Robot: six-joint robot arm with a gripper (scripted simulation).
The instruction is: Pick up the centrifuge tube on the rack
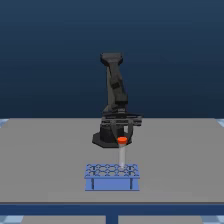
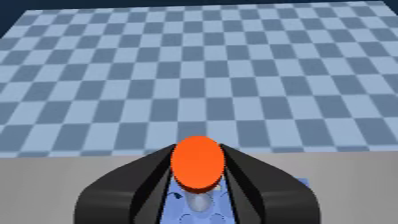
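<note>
Exterior view shows the centrifuge tube (image 1: 122, 152) upright with its base at the light-blue rack (image 1: 111, 176) on the grey surface (image 1: 45, 160); whether it still sits in a hole is unclear. Wrist view shows the claw (image 2: 197, 185) on either side of the tube's orange-red cap (image 2: 197, 162).

The arm (image 1: 114, 95), at the centre of the exterior view, is black all over with a matte, blocky look: a wide, dark base (image 1: 106, 138), stout angular links and a squared-off top segment. The gripper (image 2: 197, 192), low in the wrist frame, has two broad, smooth black fingers (image 2: 124, 192) that taper toward their tips.
</note>
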